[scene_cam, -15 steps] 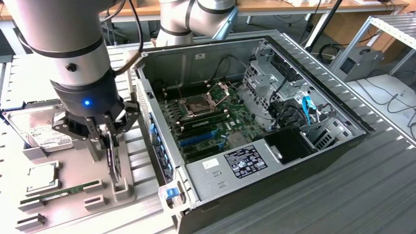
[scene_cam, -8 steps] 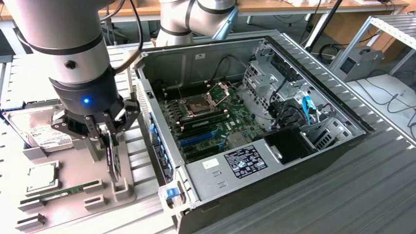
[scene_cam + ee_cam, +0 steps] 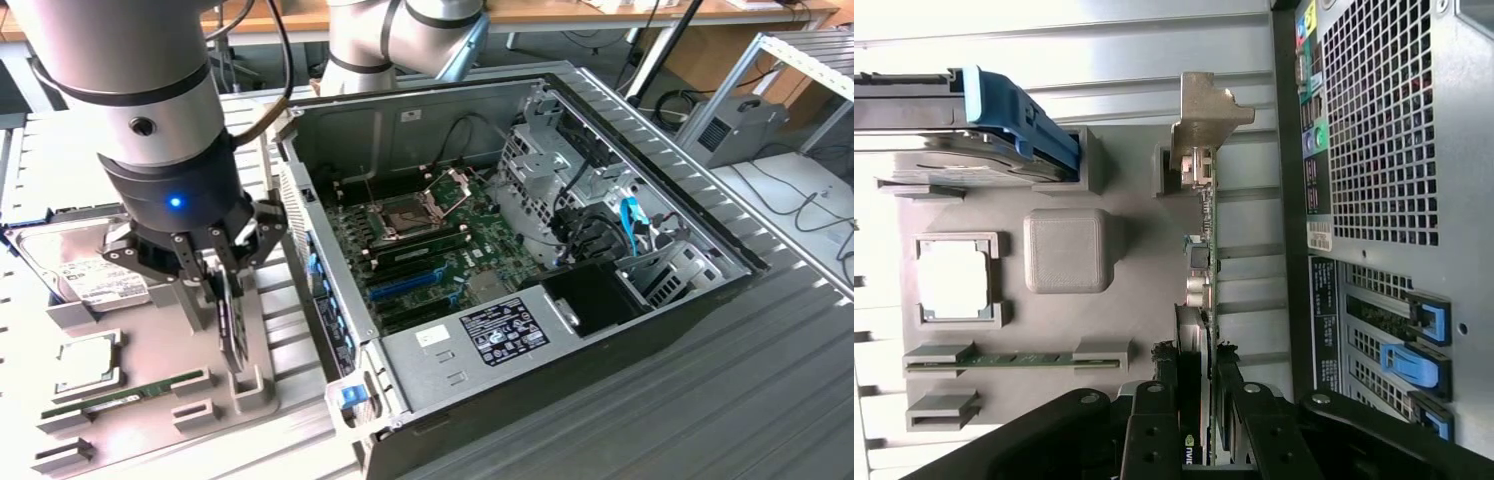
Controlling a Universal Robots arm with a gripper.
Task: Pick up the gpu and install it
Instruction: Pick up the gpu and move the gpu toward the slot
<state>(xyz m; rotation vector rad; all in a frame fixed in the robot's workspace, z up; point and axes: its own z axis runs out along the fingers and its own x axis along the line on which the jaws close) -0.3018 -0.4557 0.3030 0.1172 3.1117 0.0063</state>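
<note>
The gpu (image 3: 239,338) hangs on edge above a grey holder on the parts tray (image 3: 147,440), at the exterior view's left of the open computer case (image 3: 534,335). My gripper (image 3: 220,278) reaches down over it, one finger on each face of the card, shut on it. In the wrist view the gpu (image 3: 1199,270) runs edge-on away from my gripper (image 3: 1196,368), its silver end bracket (image 3: 1206,115) at the far end. The card is lifted out of its holder. The motherboard (image 3: 427,240) lies exposed inside the case, with blue slots (image 3: 400,287).
On the tray lie a silver hard drive (image 3: 78,272), a CPU (image 3: 87,360) and a green RAM stick (image 3: 127,392). The case's rear panel (image 3: 1384,130), with blue slot latches (image 3: 1414,365), stands close beside the gpu. A second robot arm (image 3: 400,40) rises behind the case.
</note>
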